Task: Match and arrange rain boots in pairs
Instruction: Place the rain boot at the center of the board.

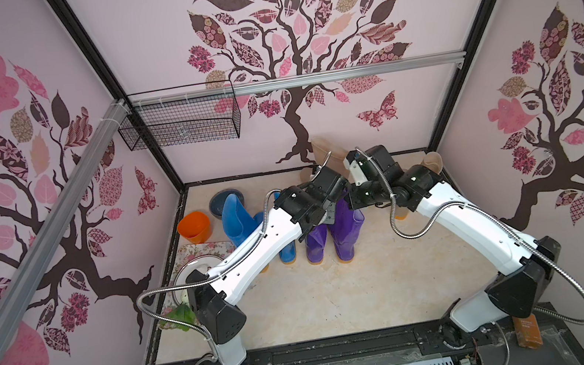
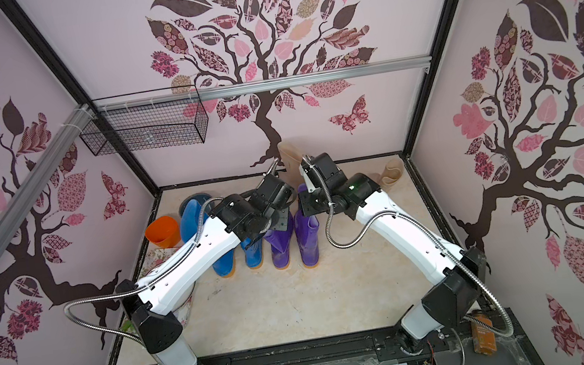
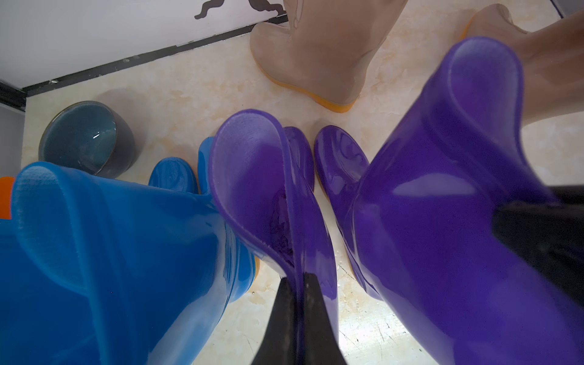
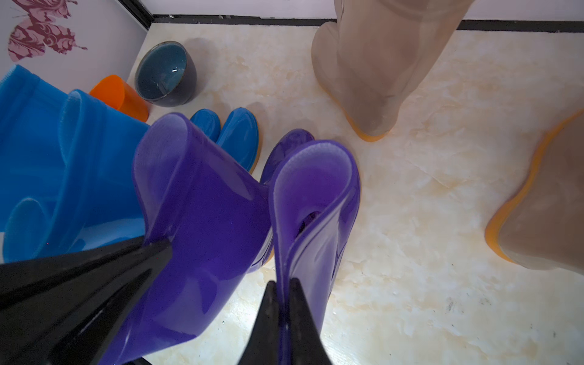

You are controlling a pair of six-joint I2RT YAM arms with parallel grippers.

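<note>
Two purple rain boots stand side by side mid-table, the left one [image 1: 318, 245] and the right one [image 1: 348, 237]. In the left wrist view my left gripper [image 3: 298, 284] is shut on the thin rim of the left purple boot [image 3: 259, 177]. In the right wrist view my right gripper [image 4: 282, 287] is shut on the rim of the right purple boot [image 4: 313, 196]. Two blue boots [image 1: 235, 218] [image 1: 288, 254] stand just left of the purple pair. One beige boot [image 1: 320, 148] stands at the back wall, another [image 1: 433, 161] at the back right, partly hidden by the right arm.
An orange cup [image 1: 194, 226] and a grey-blue bowl [image 1: 225, 200] sit at the back left beside the blue boots. A plate [image 1: 194, 271] lies on a floral mat at the left edge. A wire basket [image 1: 180, 117] hangs on the back wall.
</note>
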